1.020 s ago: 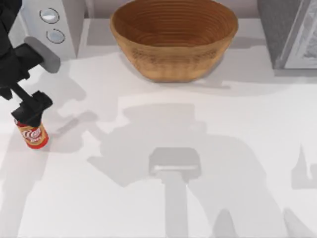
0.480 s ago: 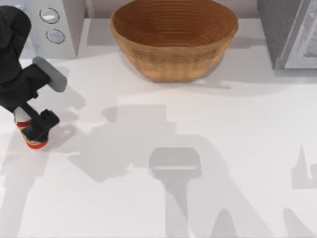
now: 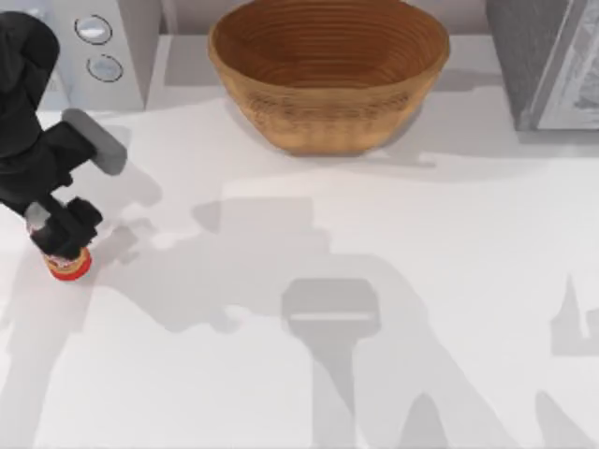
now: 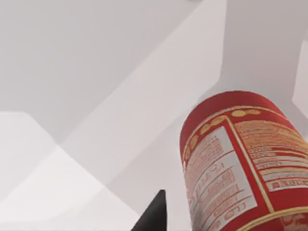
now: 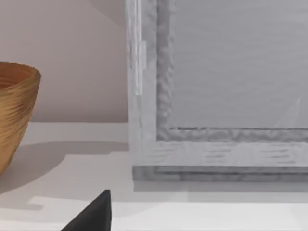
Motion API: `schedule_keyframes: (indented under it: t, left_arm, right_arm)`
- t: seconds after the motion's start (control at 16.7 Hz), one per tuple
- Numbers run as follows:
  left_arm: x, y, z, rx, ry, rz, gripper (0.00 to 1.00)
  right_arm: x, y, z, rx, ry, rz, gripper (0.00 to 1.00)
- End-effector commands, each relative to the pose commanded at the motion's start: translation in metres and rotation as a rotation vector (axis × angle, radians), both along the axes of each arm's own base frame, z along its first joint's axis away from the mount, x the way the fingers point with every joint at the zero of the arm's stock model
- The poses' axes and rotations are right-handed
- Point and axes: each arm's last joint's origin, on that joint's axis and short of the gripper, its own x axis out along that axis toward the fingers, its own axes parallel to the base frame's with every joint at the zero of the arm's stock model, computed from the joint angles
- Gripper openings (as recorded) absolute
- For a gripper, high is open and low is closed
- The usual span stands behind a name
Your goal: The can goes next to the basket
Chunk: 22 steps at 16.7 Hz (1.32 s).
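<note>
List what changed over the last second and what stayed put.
The left gripper came down over the small red and golden-orange soda can at the table's left, now covering its top; whether it grips is unclear. The can and the large woven tan-brown basket stayed in place.

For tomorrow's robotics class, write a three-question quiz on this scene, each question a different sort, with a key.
1. True or false: the can touches the basket.
2. Multiple choice: the left hand is (A) over the basket, (B) at the can by the table's left edge, (C) beside the grey box at the right.
3. Fill in: the can's top is hidden under the ____ hand in the top view.

Key: 1 false; 2 B; 3 left.
</note>
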Motion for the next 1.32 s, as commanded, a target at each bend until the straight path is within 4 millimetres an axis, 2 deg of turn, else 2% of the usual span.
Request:
schedule_keyframes:
  t: [0.36,1.02,1.32]
  left_arm:
    - [0.000,0.000,0.000,0.000,0.000,0.000,0.02]
    - [0.001,-0.002,0.001,0.000,0.000,0.005,0.00]
    - [0.009,-0.035,0.002,0.003,0.011,0.126,0.00]
  right_arm:
    - [0.000,0.000,0.000,0.000,0.000,0.000,1.00]
    - [0.000,0.000,0.000,0.000,0.000,0.000,1.00]
    - [0.000,0.000,0.000,0.000,0.000,0.000,1.00]
